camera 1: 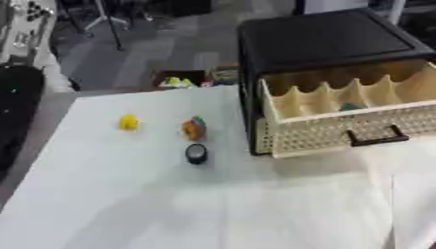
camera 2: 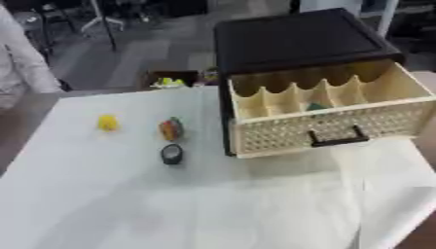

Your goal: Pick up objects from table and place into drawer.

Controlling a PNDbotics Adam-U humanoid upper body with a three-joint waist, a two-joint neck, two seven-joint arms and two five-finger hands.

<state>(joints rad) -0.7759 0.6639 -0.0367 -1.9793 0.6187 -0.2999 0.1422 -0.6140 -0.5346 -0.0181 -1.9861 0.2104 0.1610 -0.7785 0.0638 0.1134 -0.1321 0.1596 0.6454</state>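
Three small objects lie on the white table (camera 1: 170, 204): a yellow one (camera 1: 129, 121) at the left, an orange and green one (camera 1: 194, 128) to its right, and a dark round one (camera 1: 197, 153) just in front of that. To the right stands a black cabinet (camera 1: 323, 36) with its cream drawer (camera 1: 340, 127) pulled out. The drawer is split into several compartments, and a small green thing (camera 2: 317, 106) lies in one near the middle. A dark handle (camera 2: 339, 140) sits on the drawer front. The raised left hand shows at the left edge of the left eye's view.
A dark box (camera 1: 183, 78) with colourful items stands on the floor beyond the table's far edge. The black thing past the table's left edge is part of the robot's own raised left arm. A white sheet (camera 1: 415, 204) overlaps the table at the right front.
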